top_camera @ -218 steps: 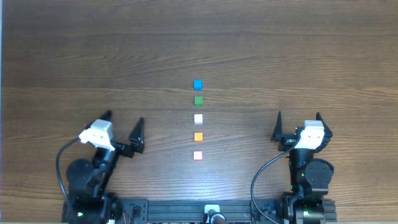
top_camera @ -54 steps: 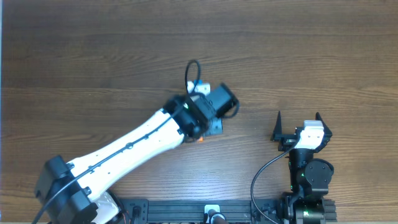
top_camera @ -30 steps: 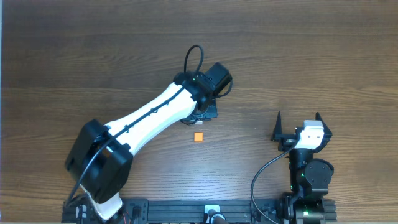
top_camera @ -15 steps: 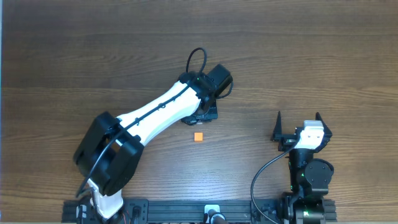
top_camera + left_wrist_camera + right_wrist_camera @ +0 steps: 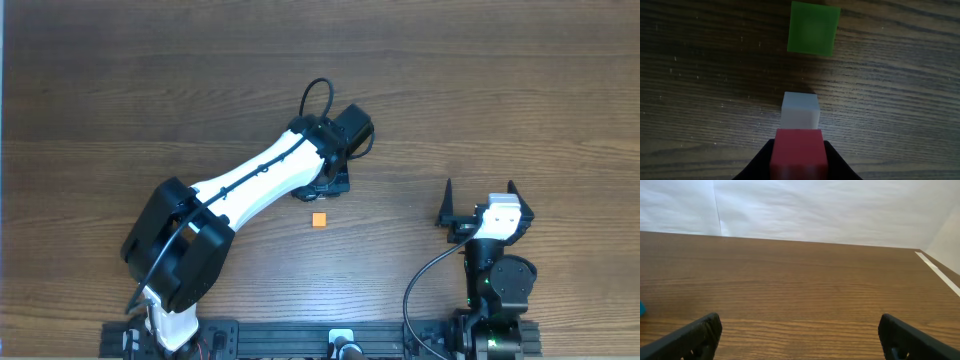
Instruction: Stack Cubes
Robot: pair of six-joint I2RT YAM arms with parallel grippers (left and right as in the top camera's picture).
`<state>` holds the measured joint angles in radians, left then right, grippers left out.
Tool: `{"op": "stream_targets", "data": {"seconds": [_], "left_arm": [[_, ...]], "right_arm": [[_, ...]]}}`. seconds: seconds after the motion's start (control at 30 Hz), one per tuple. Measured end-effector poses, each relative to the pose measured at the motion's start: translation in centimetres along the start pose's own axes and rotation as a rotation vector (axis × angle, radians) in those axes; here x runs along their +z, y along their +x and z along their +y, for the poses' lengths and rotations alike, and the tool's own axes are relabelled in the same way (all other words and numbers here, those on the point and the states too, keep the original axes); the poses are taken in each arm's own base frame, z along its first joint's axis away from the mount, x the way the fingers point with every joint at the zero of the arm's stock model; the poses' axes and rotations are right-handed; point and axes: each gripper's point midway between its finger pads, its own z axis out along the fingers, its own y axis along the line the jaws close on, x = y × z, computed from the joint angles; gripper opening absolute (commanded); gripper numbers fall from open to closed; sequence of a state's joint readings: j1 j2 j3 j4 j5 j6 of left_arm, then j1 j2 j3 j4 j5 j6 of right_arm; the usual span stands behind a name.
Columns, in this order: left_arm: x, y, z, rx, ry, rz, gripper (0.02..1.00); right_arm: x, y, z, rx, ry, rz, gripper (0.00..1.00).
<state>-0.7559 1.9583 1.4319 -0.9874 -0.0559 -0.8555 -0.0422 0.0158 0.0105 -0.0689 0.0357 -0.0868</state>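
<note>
Left gripper (image 5: 797, 167) clamped small pink plastic cube (image 5: 796, 147) over small white plastic cube (image 5: 800, 111), not yet released; green cube (image 5: 813, 27) and orange cube (image 5: 319, 220) unstacked; right gripper (image 5: 800, 335) jaws stood apart.

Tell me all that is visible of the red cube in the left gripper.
The red cube is plain and matte, plastic by its look. It sits square between the dark fingers of the left gripper, which press its two sides. Just beyond it stands a white cube; whether they touch is unclear.

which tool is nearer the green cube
Left. The left tool, holding a red cube, hovers by the white cube with the green cube just beyond it; the right tool sits far off at its own base.
</note>
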Motion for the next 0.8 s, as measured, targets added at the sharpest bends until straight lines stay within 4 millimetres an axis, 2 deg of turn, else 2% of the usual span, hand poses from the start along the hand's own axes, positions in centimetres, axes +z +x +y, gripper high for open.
{"op": "stream_targets", "data": {"seconds": [0.33, 0.8], "left_arm": [[0.1, -0.5, 0.4, -0.016, 0.000, -0.001, 0.051], [1.2, -0.4, 0.5, -0.018, -0.020, 0.017, 0.051]], "right_arm": [[0.0, 0.0, 0.0, 0.000, 0.000, 0.000, 0.991], [0.0, 0.0, 0.0, 0.000, 0.000, 0.000, 0.991]]}}
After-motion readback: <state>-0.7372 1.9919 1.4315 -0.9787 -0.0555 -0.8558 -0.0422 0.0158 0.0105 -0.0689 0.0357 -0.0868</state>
